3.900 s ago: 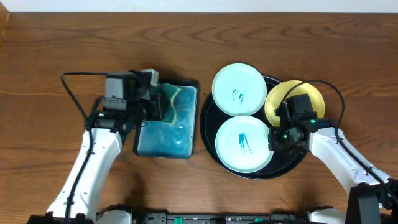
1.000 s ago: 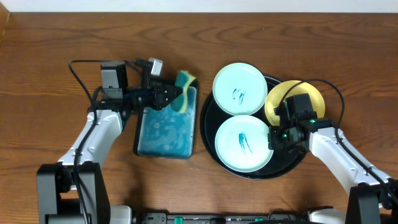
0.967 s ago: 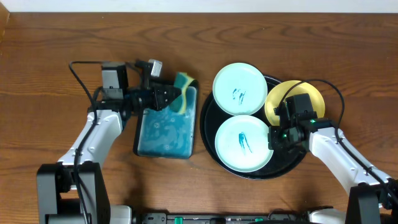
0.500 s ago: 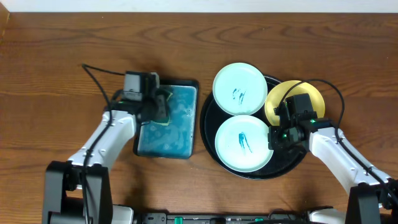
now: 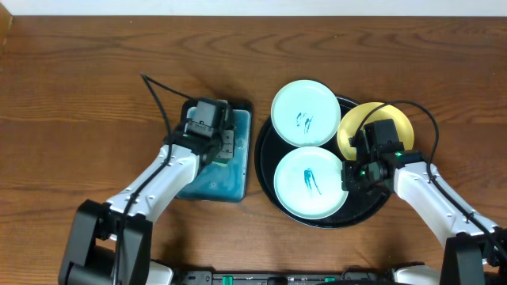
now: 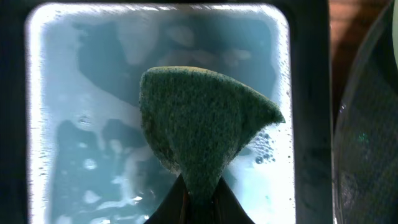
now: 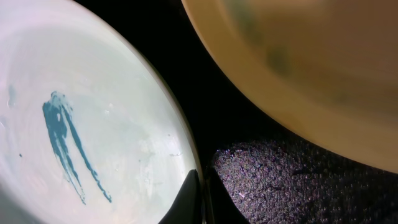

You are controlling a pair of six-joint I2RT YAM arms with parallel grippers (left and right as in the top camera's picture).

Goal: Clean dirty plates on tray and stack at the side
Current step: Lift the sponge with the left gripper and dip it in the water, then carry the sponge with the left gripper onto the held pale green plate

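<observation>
Two arms bent | left gripper (image 6: pixel 198 202) pinches sponge (image 6: pixel 205 118) over basin (image 6: pixel 12 124) (soapy) | right gripper (image 7: pixel 200 190) clenched at plate (image 7: pixel 93 124) rim

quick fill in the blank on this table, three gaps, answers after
The left gripper pinches a ____ sponge over the basin. Besides two pale plates, the tray bears one ____ plate. The right gripper is ____ beside the near pale plate at its rim.
Missing: green; yellow; shut.
</observation>
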